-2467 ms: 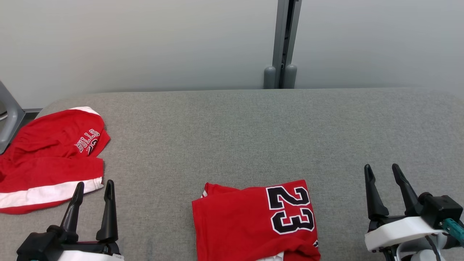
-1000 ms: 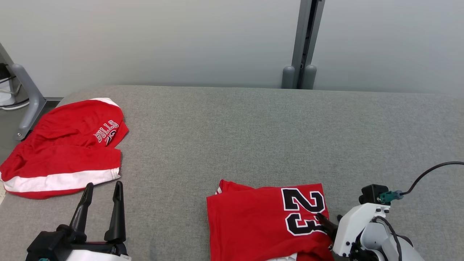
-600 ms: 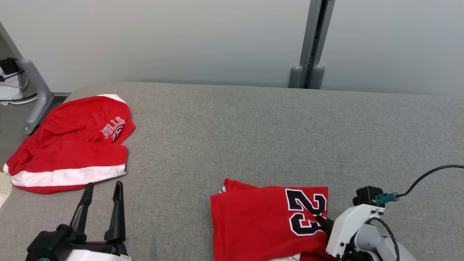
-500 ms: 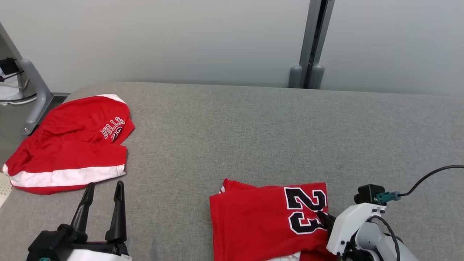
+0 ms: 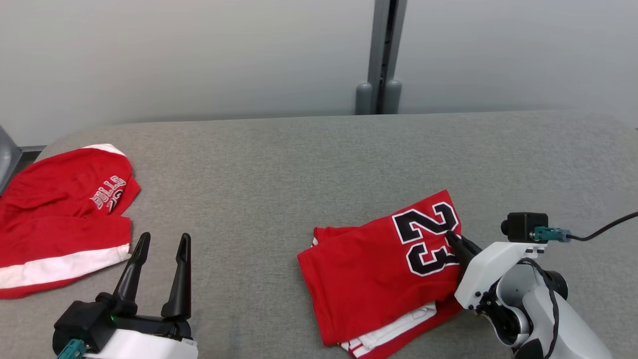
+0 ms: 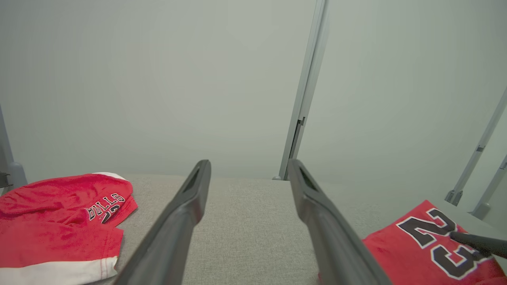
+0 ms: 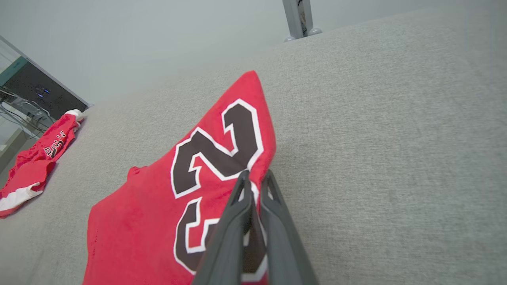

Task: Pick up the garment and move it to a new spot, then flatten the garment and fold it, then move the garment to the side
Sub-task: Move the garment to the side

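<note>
Right jaws: you are looking at them closed on the right-hand edge of the folded jersey (image 5: 379,279), just beside the black 23.
Left jaws: they are standing wide open and empty, hovering over the grey worktop (image 5: 279,164) between the jersey and the red shorts (image 5: 55,224).
Jersey position: it is lying on the worktop near the front, right of centre. It is sitting skewed, and the pinched edge seems to be rising slightly off the surface.
Task stage: judging by the fold, you are heading into the last step — moving it to the side.
Risk 1, fold opening: white-trimmed lower layers are peeking out at the near edge. If the pinch is catching only the upper layers, the rest may end up lagging on the woven cover and the fold coming apart.
Risk 2, swinging: you are holding it from 1 point on 1 edge, so the bundle may end up pivoting instead of sliding straight.
Risk 3, slipping: the jaws are gripping little cloth — a quick pull could be enough to free it.
Risk 4, crowding: the shorts are sitting well apart at the left, and steering that way risks piling 1 garment on the other.
</note>
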